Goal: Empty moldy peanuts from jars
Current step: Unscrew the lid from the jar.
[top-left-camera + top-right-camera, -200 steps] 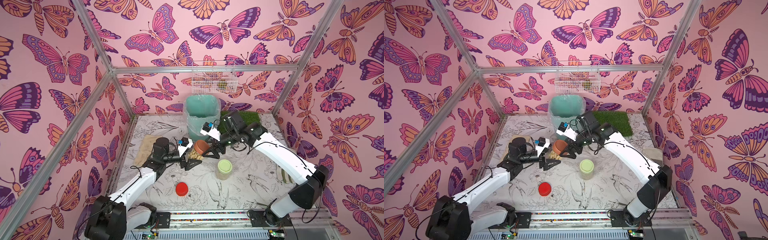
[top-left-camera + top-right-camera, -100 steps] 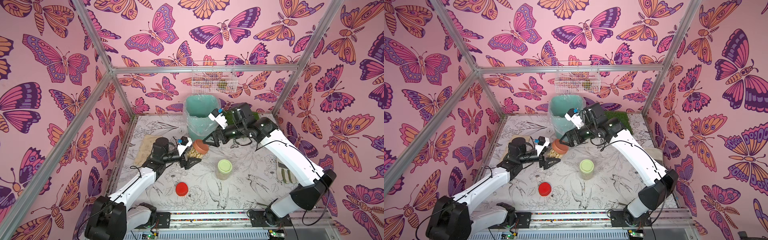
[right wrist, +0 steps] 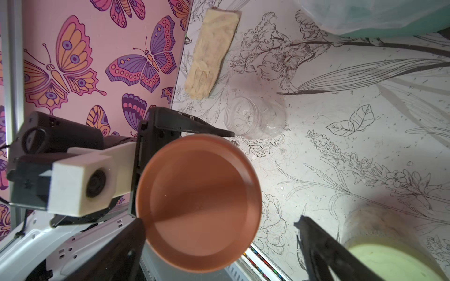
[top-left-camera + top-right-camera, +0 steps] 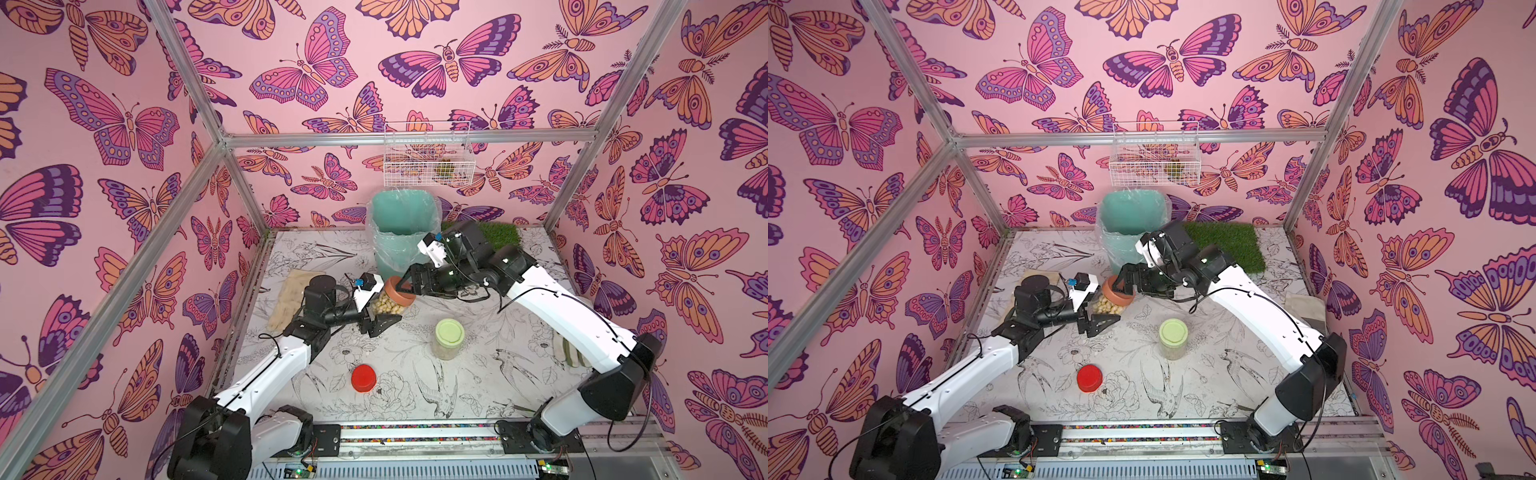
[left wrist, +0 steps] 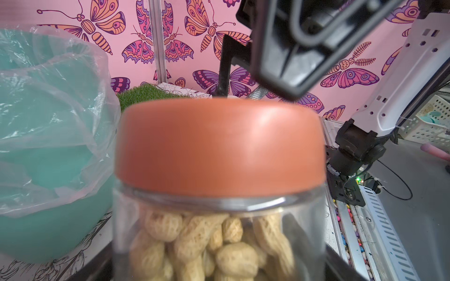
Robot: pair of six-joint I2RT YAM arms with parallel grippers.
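The clear cylindrical plastic jar (image 4: 388,305) is pinched by the left gripper (image 4: 380,313); its brown round lid (image 3: 198,202), axis palmward, is straddled by the spread right gripper (image 3: 220,219) (contact unclear).

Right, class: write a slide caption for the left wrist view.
Clear plastic jar of pale peanuts, round brown lid on, open right pincer above; teal plastic-lined bin beside.

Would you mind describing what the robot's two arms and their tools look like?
The left arm and the right arm have glossy white link shells joined by chunky black joints, with thin black cables looped alongside. Each wrist carries a white camera block with a small blue fitting. The left tool and the right tool are matte black, with flat triangular fingers.
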